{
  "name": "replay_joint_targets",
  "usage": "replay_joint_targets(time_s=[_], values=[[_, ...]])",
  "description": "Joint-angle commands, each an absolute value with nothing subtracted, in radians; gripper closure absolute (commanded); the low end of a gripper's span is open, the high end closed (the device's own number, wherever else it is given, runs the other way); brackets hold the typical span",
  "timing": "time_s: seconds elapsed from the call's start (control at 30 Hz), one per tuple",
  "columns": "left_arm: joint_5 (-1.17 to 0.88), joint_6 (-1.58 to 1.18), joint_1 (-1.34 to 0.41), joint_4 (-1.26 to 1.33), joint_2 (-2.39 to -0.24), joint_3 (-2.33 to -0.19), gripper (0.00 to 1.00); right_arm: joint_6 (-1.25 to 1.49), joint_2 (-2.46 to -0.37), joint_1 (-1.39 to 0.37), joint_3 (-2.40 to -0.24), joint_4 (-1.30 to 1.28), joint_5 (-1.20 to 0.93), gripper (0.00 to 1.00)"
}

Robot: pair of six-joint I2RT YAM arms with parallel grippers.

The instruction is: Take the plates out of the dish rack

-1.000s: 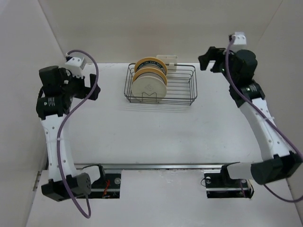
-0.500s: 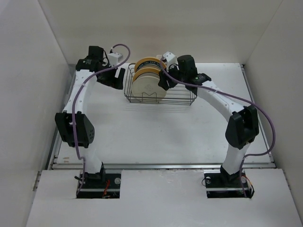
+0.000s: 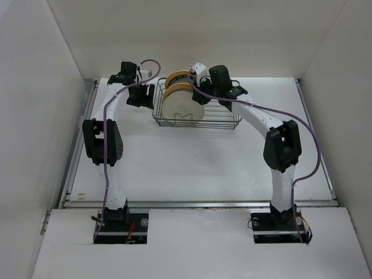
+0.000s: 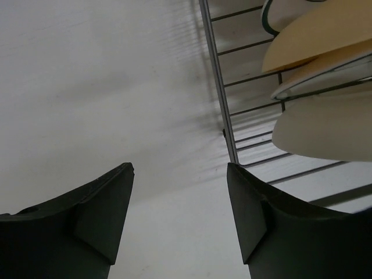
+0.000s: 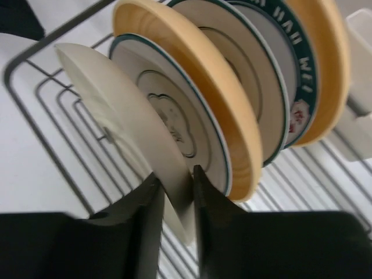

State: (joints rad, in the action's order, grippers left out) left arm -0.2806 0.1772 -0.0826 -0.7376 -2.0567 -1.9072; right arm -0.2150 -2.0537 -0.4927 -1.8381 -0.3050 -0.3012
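The dish rack (image 3: 224, 113) stands at the back of the table with several plates upright at its left end. The cream plate (image 3: 183, 107) is the nearest one, with yellow-orange plates (image 3: 177, 78) behind it. In the right wrist view my right gripper (image 5: 176, 186) is shut on the rim of the cream plate (image 5: 116, 116), one finger on each face. Behind it stand a white thin-rimmed plate (image 5: 168, 116), a yellow-orange plate (image 5: 192, 70) and a green-patterned plate (image 5: 293, 75). My left gripper (image 4: 180, 174) is open over bare table just left of the rack's wire edge (image 4: 216, 75).
White walls close in the table on the left, right and back. The right half of the rack (image 3: 224, 102) holds no plates. A small white block (image 5: 360, 58) sits on the rack's far side. Both arms arch over the table toward the rack.
Both arms swung in from the table's outer sides to the rack. The right gripper closed on the cream plate's rim. The left gripper's jaws narrowed beside the rack.
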Motion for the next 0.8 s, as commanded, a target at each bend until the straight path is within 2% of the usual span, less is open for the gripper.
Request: replay_joint_targets(time_s=[0.0, 0.1, 0.13, 0.23, 0.3, 0.37, 0.43, 0.5, 0.6, 0.7, 0.77], values=[[-0.314, 0.130, -0.101, -0.712, -2.065, -1.957, 0.37, -0.221, -2.060, -0.502, -1.885, -0.307, -0.267, 0.79], [-0.327, 0.094, -0.101, -0.698, -2.091, -1.971, 0.44, -0.221, -2.031, -0.511, -1.885, -0.307, -0.236, 0.98], [-0.336, 0.084, -0.101, -0.698, -2.109, -1.986, 0.47, -0.221, -2.020, -0.511, -1.885, -0.307, -0.224, 1.00], [-0.350, 0.065, -0.101, -0.721, -2.131, -1.996, 0.58, -0.230, -1.962, -0.520, -1.876, -0.278, -0.183, 1.00], [-0.359, 0.046, -0.101, -0.721, -2.131, -1.983, 0.70, -0.241, -1.913, -0.529, -1.850, -0.210, -0.146, 1.00], [-0.359, 0.020, -0.101, -0.721, -2.140, -1.974, 0.71, -0.241, -1.887, -0.529, -1.839, -0.169, -0.120, 1.00], [-0.359, 0.011, -0.101, -0.721, -2.140, -1.963, 0.80, -0.227, -1.858, -0.538, -1.839, -0.118, -0.081, 1.00], [-0.370, 0.000, -0.101, -0.721, -2.140, -1.940, 0.84, -0.215, -1.848, -0.548, -1.830, -0.065, -0.049, 1.00], [-0.370, -0.011, -0.101, -0.730, -2.131, -1.927, 0.84, -0.147, -1.839, -0.548, -1.848, -0.055, 0.036, 1.00], [-0.341, -0.002, -0.110, -0.739, -2.103, -1.927, 0.67, -0.053, -1.796, -0.548, -1.848, -0.055, 0.074, 1.00], [-0.331, 0.012, -0.110, -0.730, -2.083, -1.927, 0.58, 0.007, -1.752, -0.532, -1.839, -0.119, 0.007, 1.00]])
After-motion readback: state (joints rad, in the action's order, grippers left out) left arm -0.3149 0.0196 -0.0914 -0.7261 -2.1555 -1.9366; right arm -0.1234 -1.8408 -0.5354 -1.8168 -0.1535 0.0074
